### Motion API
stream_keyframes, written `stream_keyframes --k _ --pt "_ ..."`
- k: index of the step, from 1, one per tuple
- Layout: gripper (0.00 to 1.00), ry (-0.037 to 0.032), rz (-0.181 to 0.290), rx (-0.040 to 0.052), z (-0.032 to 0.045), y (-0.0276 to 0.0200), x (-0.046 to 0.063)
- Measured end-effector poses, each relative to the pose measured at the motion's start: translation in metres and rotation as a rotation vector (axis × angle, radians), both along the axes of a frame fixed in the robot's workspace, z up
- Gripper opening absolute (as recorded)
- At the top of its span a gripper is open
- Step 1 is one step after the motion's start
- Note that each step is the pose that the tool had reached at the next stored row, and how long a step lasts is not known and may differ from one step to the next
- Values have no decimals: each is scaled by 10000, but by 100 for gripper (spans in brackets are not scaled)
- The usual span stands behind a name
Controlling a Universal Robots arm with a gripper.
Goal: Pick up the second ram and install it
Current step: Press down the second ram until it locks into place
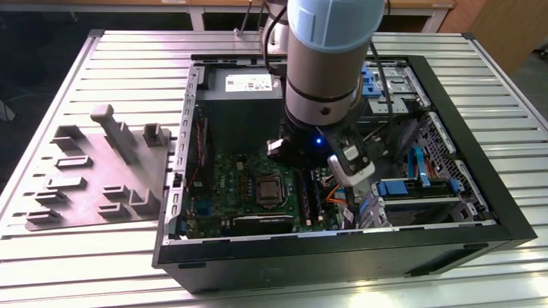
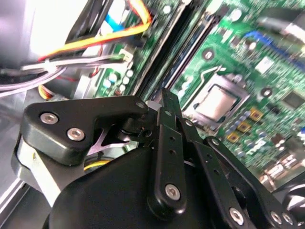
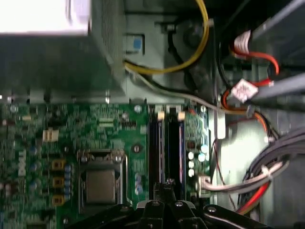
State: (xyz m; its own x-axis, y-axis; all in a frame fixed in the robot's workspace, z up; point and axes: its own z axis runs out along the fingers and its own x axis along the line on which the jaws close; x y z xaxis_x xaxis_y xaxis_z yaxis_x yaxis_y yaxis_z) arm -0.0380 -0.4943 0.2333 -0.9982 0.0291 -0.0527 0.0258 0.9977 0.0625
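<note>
My gripper [image 1: 324, 181] reaches down into the open computer case [image 1: 479, 231], over the memory slots beside the processor. In both wrist views its black fingers [image 2: 167, 138] are shut tip to tip, and nothing shows between them. Just past the tips of the gripper [image 3: 167, 183] run the long dark slots. A thin dark stick, the second ram [image 3: 167, 143], stands in one of them next to a blue-edged slot [image 3: 181, 143]. Whether the tips touch it I cannot tell. In the second wrist view the gripper [image 2: 164, 98] points at the same slot row [image 2: 188, 55].
The processor socket [image 3: 101, 183] lies beside the slots. Orange, red and yellow cables [image 3: 252, 114] crowd the slots' other side. The grey power supply [image 1: 244, 96] fills the case's far end, blue drive brackets [image 1: 411, 186] the exterior view's right. A grey moulded fixture [image 1: 102, 173] sits outside.
</note>
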Motion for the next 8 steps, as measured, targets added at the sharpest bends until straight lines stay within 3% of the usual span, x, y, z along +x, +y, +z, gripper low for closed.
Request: stream_keyframes --k 4,8 --pt "10 0 0 1 -2 -91 0" --pt "10 0 1 1 -3 -152 0"
